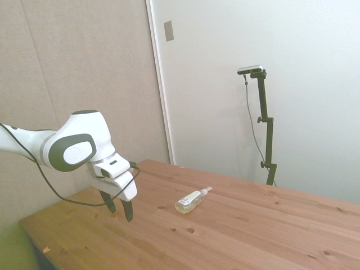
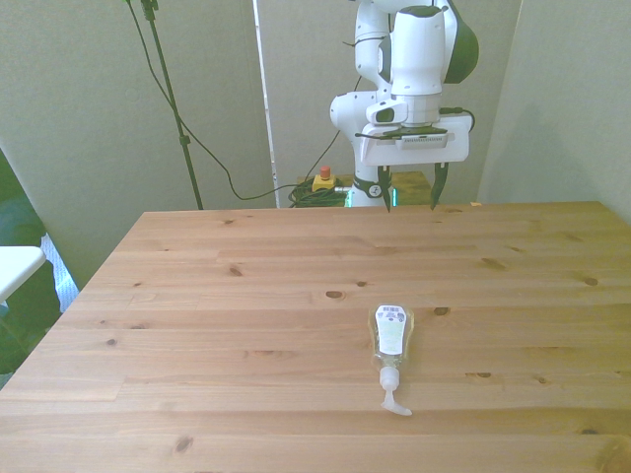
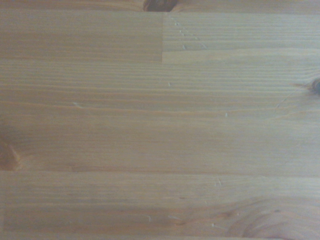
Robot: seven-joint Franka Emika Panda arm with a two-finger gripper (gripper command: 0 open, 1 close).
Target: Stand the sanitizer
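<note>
The sanitizer lies flat on its side on the wooden table, a slim clear bottle with a pale label, a little yellowish liquid and a white pump top. In the front view its pump points toward the near edge. My gripper hangs open and empty above the table's far part, well apart from the bottle. The wrist view holds only bare wood planks, with no bottle in it.
A red-and-yellow button box and cables lie on a wooden stand behind the table. A white object stands beyond the table's edge at the front view's left.
</note>
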